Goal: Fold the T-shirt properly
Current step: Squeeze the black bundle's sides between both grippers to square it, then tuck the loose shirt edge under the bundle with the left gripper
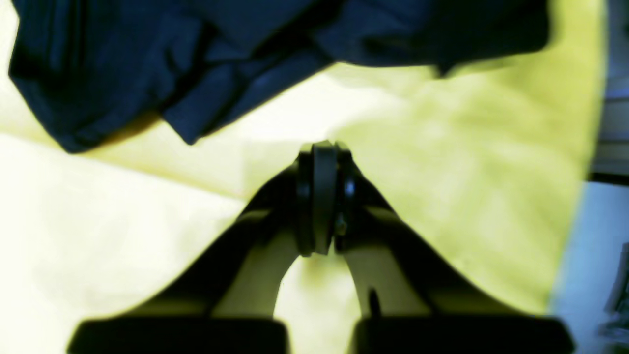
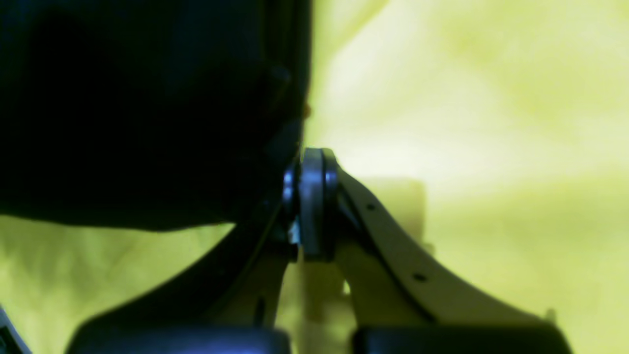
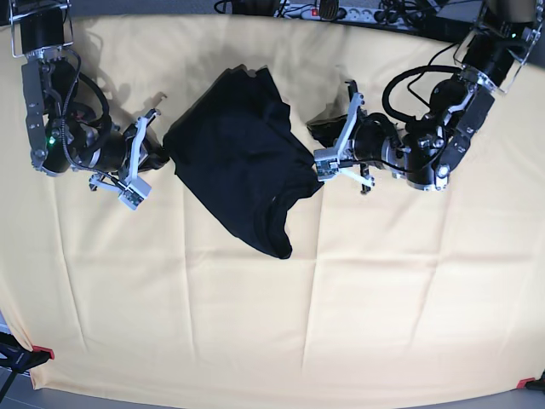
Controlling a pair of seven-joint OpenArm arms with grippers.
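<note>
Left wrist view: the left end effector [image 1: 322, 196] is clenched with its jaws pressed together on nothing, poised over the yellow cloth [image 1: 467, 196]; the T-shirt [image 1: 196, 64] lies crumpled beyond its tips, apart from them. Right wrist view: the right end effector [image 2: 312, 201] is likewise clenched, and the T-shirt [image 2: 137, 113] fills the area just beside its tip; whether they touch, or any fabric is held between its jaws, cannot be told. Base view: the T-shirt [image 3: 243, 158] lies bunched on the yellow cloth [image 3: 298, 324] covering the worktop, between the right end effector [image 3: 145, 162], at one side of the T-shirt, and the left end effector [image 3: 336, 158], at its opposite side.
</note>
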